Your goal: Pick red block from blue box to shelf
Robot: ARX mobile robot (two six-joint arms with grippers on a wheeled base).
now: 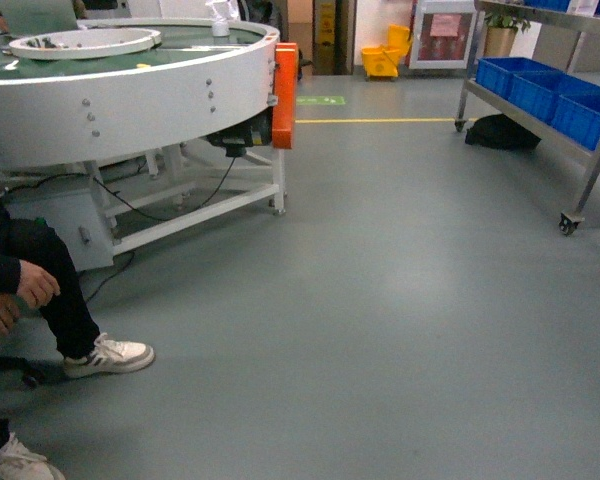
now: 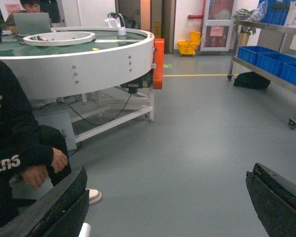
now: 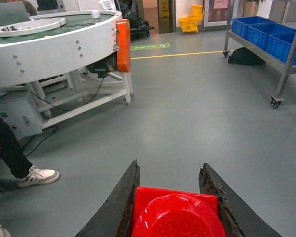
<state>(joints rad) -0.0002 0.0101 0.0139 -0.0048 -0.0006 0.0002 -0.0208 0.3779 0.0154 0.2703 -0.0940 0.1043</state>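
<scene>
Transport step: red block (image 3: pixel 175 215) is already lifted, clamped between the right gripper (image 3: pixel 173 207) jaws, stud facing the wrist camera. Shelf (image 3: pixel 286 49) stands ahead and to the gripper's right, well apart. Next move needs the base to drive toward it. Left gripper (image 2: pixel 163 202) is spread wide, empty.

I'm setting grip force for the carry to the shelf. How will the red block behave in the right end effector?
The red block looks like stiff, glossy plastic, so it probably won't deform but may slip. It seems light for its size. Seated between the right end effector's fingers, it appears unlikely to tip.
</scene>
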